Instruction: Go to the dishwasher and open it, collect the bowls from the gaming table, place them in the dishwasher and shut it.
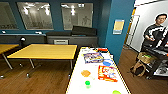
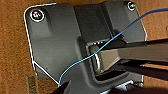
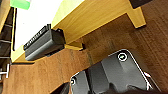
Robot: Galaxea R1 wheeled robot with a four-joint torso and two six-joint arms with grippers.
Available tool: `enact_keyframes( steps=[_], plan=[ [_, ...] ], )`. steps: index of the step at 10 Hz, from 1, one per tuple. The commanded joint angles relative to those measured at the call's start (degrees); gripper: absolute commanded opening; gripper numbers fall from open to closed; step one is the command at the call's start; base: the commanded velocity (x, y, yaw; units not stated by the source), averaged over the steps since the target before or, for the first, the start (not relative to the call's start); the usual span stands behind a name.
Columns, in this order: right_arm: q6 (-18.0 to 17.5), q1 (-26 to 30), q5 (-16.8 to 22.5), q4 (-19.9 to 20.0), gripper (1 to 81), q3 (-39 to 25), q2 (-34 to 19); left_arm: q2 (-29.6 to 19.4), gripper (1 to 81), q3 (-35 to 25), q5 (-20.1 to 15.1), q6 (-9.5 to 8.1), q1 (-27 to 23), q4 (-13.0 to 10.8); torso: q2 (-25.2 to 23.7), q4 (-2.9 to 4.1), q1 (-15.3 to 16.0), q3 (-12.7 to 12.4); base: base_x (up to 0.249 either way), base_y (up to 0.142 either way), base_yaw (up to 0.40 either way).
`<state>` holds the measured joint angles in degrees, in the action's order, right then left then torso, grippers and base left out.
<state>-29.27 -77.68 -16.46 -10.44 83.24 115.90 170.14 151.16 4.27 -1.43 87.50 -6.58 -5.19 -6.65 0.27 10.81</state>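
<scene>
The gaming table, long and white-topped with a yellowish edge, stretches away from me at the lower middle of the head view. On it sit the orange bowl and, nearer to me, the bright green bowl, both left of the colourful game boxes. In the right wrist view the table's yellowish edge passes close by over the wooden floor, with a green patch on its white top. I cannot pick out the dishwasher among the dark units along the back wall.
Yellow-topped tables stand to the left on the wooden floor. A person stands at the right beside a dark rack and a bag. A blue wall corner rises behind the table. A dark block is fixed at the table's edge.
</scene>
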Motion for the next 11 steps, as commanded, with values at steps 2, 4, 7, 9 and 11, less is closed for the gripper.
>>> enact_keyframes(
  steps=[2,4,7,9,11],
  plan=[
    [-5.45,13.1,2.04,0.5,81.1,-10.3,-11.97,-0.24,81.1,-0.34,-3.04,0.2,-2.2,0.08,0.0,0.0,0.0,0.15,0.0,0.0,0.0],
    [-5.8,22.49,11.01,2.7,81.1,-15.31,-13.91,-0.15,81.1,-0.34,-3.04,0.2,-2.2,0.17,0.0,0.0,0.0,0.13,0.0,0.0,0.0],
    [-5.89,29.28,14.61,3.93,81.1,-13.29,-9.43,-0.24,81.1,-0.25,-3.04,0.11,-2.2,0.17,0.0,0.0,0.02,0.15,0.0,0.0,0.0],
    [-5.89,32.26,14.7,7.17,81.1,-7.87,-7.49,-0.15,81.1,-0.17,-3.04,0.11,-2.2,0.17,0.0,0.0,0.02,0.17,0.0,0.0,0.0],
    [-5.89,34.82,16.36,10.07,81.1,-3.37,-8.97,-0.24,81.1,-0.17,-3.04,-0.07,-2.2,0.17,0.02,0.0,0.02,0.19,0.0,0.0,0.0]
  ],
)
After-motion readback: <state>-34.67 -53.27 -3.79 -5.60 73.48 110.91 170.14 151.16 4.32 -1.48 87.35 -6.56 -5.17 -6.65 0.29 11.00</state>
